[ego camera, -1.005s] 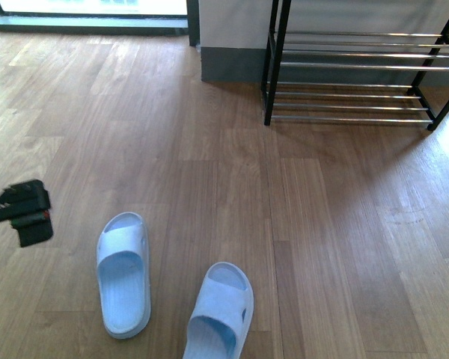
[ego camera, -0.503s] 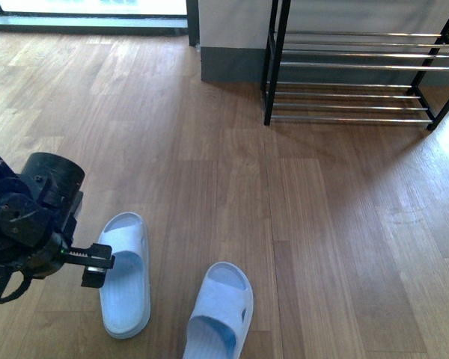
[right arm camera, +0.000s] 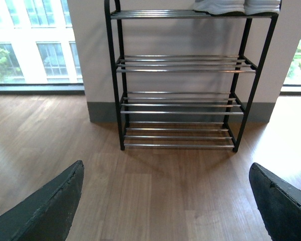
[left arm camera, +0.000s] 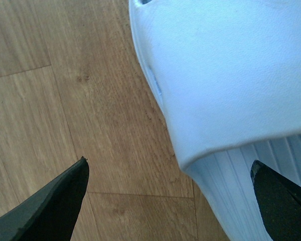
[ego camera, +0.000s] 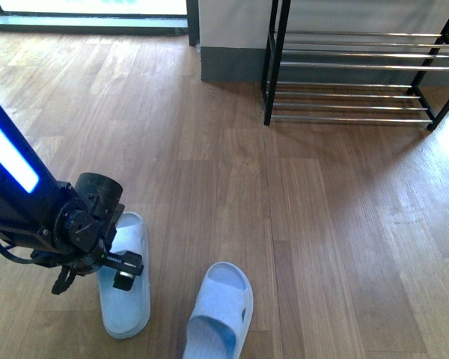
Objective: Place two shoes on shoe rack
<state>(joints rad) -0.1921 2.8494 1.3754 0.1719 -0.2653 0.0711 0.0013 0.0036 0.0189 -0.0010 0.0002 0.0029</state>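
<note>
Shoe one [ego camera: 126, 310] lay under the wide-spread, empty left claw [left arm camera: 168, 161]; shoe two [ego camera: 221, 307] lay beside it; the right claw [right arm camera: 166, 164] gaped wide, empty.

two pale blue slides [ego camera: 127, 310]; one shoe rack [ego camera: 359, 66]; maybe two pale things [right arm camera: 236, 5] atop it

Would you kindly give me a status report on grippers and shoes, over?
Left gripper open, straddling edge of first slide. Right gripper open, facing shoe rack. Both slides on floor, second slide untouched. Nothing in the way.
</note>
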